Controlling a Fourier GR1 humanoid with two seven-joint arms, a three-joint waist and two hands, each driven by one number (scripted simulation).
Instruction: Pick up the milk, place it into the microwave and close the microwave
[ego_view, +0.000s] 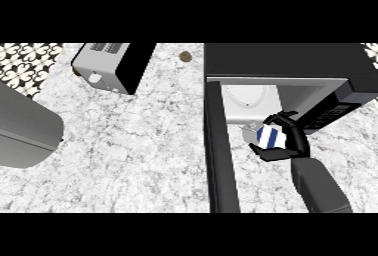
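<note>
The milk (268, 136) is a small blue-and-white carton held in my right hand (286, 141), whose fingers and thumb curl round it. Hand and carton hang just in front of the open mouth of the black microwave (288, 60) at the upper right. The microwave's pale inside (255, 100) with its round turntable shows behind the carton. Its door (220, 150) stands swung open, seen edge-on as a long dark bar running toward me left of my hand. My left hand does not show.
A silver and black toaster (111, 65) stands at the back left of the speckled counter (133, 150). A large grey rounded object (22, 130) fills the left edge. A small brown spot (185, 56) lies near the back.
</note>
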